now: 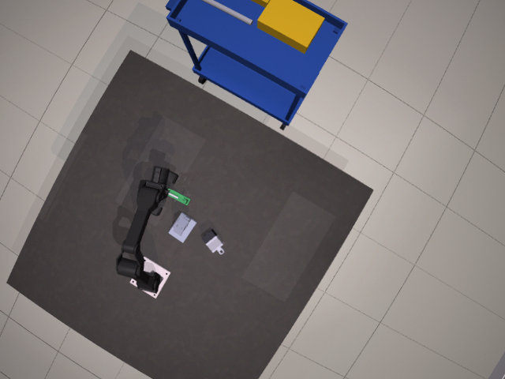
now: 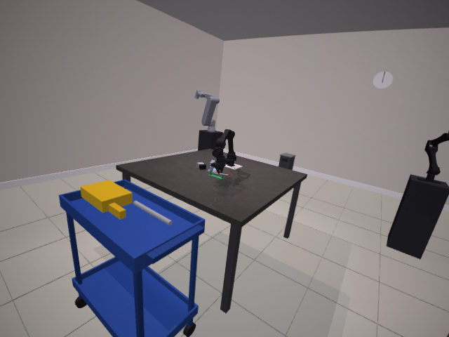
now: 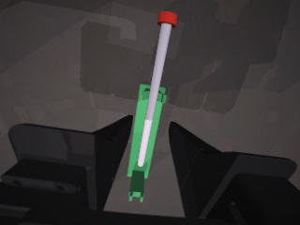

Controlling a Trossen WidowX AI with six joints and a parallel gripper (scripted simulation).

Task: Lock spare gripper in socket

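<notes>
The lock pin (image 3: 158,70) (image 1: 173,196), a pale rod with a red head, lies in the green holder (image 3: 137,142) (image 1: 185,200) (image 2: 217,177). Its head end sticks out past the holder. My gripper (image 3: 151,122) is open, with one finger on each side of the pin and holder in the wrist view; neither finger visibly touches them. The pale blue mount (image 1: 182,227) stands beside the holder; its socket detail is too small to read. The spare gripper (image 1: 212,241) (image 2: 200,166), grey and black, lies apart from the mount.
My arm's pale base plate (image 1: 164,276) is near the mount. All stand on the dark table (image 1: 228,302) (image 2: 174,181). A blue cart (image 1: 252,49) (image 2: 144,239) beyond the table edge carries a yellow box (image 1: 290,20) (image 2: 105,194) and a grey rod (image 1: 228,12) (image 2: 152,213).
</notes>
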